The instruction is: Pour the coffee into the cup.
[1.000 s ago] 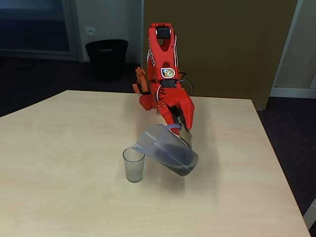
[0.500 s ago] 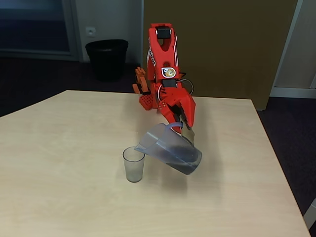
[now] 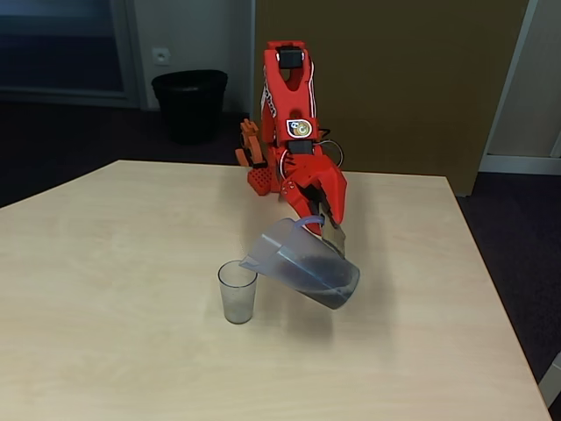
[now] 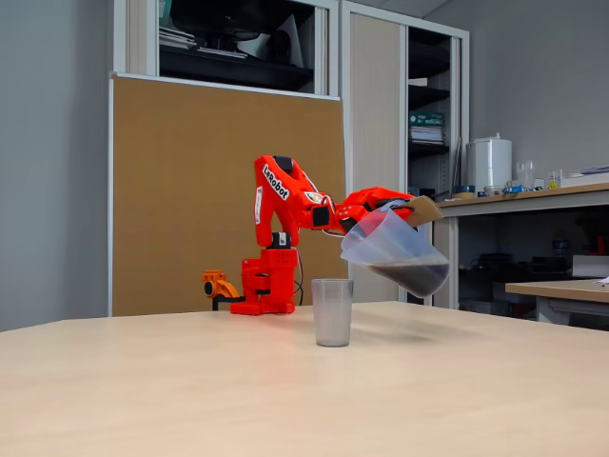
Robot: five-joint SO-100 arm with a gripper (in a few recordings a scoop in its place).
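Over the middle of the pale wooden table [image 3: 114, 351], I've got the red arm's two-finger gripper [image 3: 323, 226] clamped on the handle of the bluish translucent plastic jug with a spout [image 3: 302, 263], so the fingers are closed down tight around that thin loop. The jug hangs tilted, spout down to the left in a fixed view [image 3: 249, 261], right above the rim of the small clear plastic tumbler [image 3: 237, 292] standing upright on the table. The dark, almost black coffee [image 4: 411, 277] sits pooled low in the jug's bottom, well back from the spout, and I see none in the tumbler. My worry now: the spout looks only barely over the tumbler's right edge, so if I tip further the stream could run down the outside or splash the table. A sudden tilt could send the liquid forward in a rush. The spout could also nudge the light tumbler over.
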